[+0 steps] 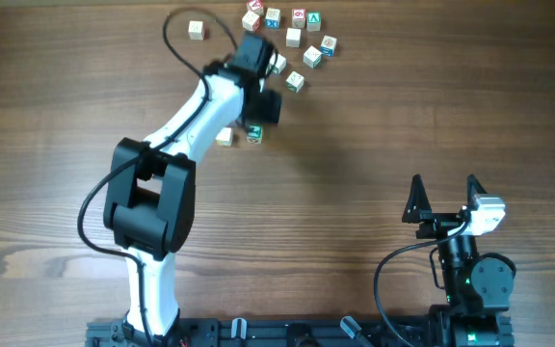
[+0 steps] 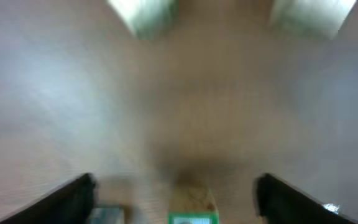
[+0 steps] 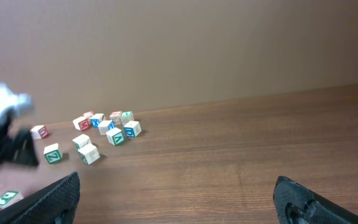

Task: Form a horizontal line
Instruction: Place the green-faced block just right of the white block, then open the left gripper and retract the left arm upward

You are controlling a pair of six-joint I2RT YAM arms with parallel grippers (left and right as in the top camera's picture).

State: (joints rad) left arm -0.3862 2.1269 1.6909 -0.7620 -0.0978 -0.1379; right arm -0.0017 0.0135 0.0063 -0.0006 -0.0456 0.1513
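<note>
The left gripper (image 2: 176,194) is released, its two dark fingers (image 2: 73,199) standing wide apart at the bottom of the blurred left wrist view; a green-marked wooden cube (image 2: 193,210) sits between them, apart from both; another cube (image 2: 107,215) shows only as a sliver just beside the left finger, and two pale blurred cubes (image 2: 145,15) lie farther off at the top edge; from overhead the left arm (image 1: 196,116) reaches to the far side of the wooden table (image 1: 403,116), and the horizontal line (image 1: 253,133) lies at its tip, just below the black gripper body; only a pale cube (image 1: 224,138) and the green-marked one show there, with bare table between them, so they do not touch; the loose scattered cubes (image 1: 294,37) lie near, beyond the gripper; the right gripper (image 1: 444,198) is spread open over bare wood, well apart from all the cubes, grasping nothing.
</note>
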